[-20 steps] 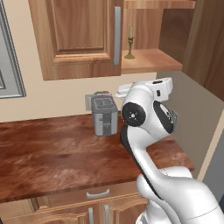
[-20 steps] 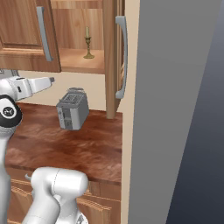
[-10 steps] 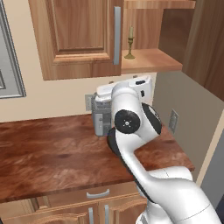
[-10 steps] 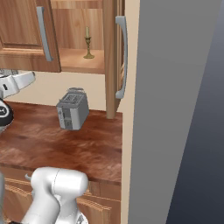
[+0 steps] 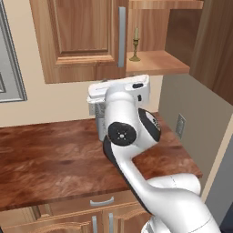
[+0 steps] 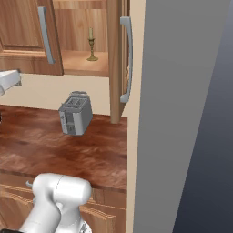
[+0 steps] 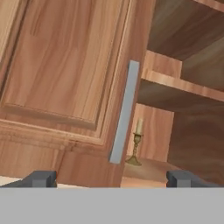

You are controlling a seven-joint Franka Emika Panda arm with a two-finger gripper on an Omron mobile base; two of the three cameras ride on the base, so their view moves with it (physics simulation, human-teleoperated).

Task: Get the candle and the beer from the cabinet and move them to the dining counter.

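Although the right door of the cabinet (image 6: pixel 116 59) is swung open and the candle (image 5: pixel 135 44) stands in plain sight on the lower shelf, the reach ahead has several ways to fail. The gripper (image 7: pixel 111 178) is spread wide and holds nothing, its two dark tips far apart at the bottom of the hand view, aimed up toward the closed left door (image 7: pixel 65 65) and its silver bar handle (image 7: pixel 124 111), with the candle (image 7: pixel 136 146) just right of that handle and farther in. If the hand goes straight up from here, a finger could catch the handle or the door's edge, since the candle sits close behind that edge. The candle is slim on a small round base, so a sideways brush from one finger would likely tip it on the shelf. The toaster (image 6: pixel 75 113) sits on the counter (image 5: pixel 50 159) below the cabinet, near the arm's wrist, and a wide swing might knock it. The beer cannot be made out on the visible shelf; it may be behind the closed door, which would then need opening.
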